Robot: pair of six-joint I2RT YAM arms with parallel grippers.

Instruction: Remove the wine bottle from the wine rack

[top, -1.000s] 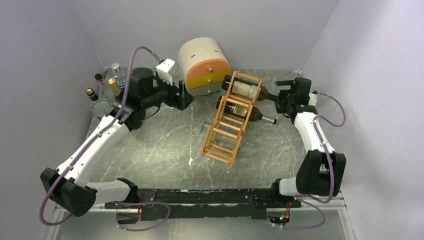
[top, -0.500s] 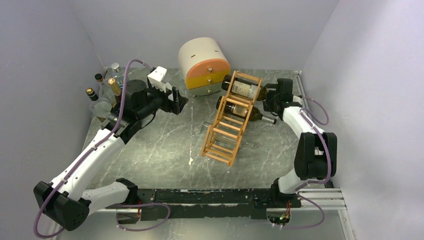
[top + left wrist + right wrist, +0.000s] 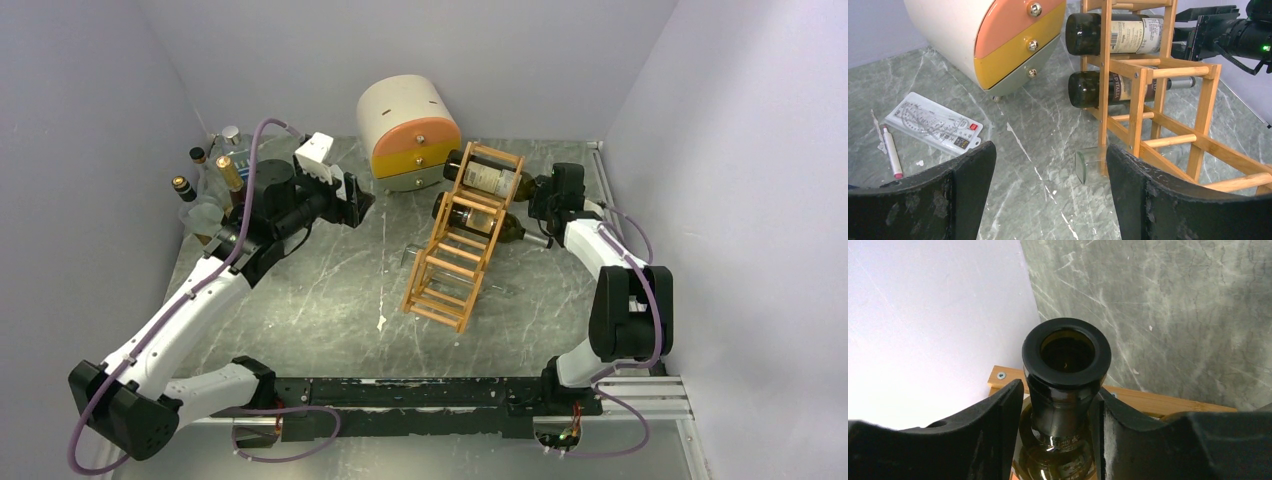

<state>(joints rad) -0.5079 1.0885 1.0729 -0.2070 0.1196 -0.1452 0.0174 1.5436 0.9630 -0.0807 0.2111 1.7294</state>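
Right gripper closes around the neck of the top bottle on the rack
Left gripper hangs wide open near the drawer box; a second bottle lies one tier lower

glossy glass wine bottle, matt wooden wine rack.

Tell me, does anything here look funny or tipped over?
No. The wine rack stands upright on the table, its tall end beside the drawer box. A clear glass bottle lies in the rack's bottom tier.
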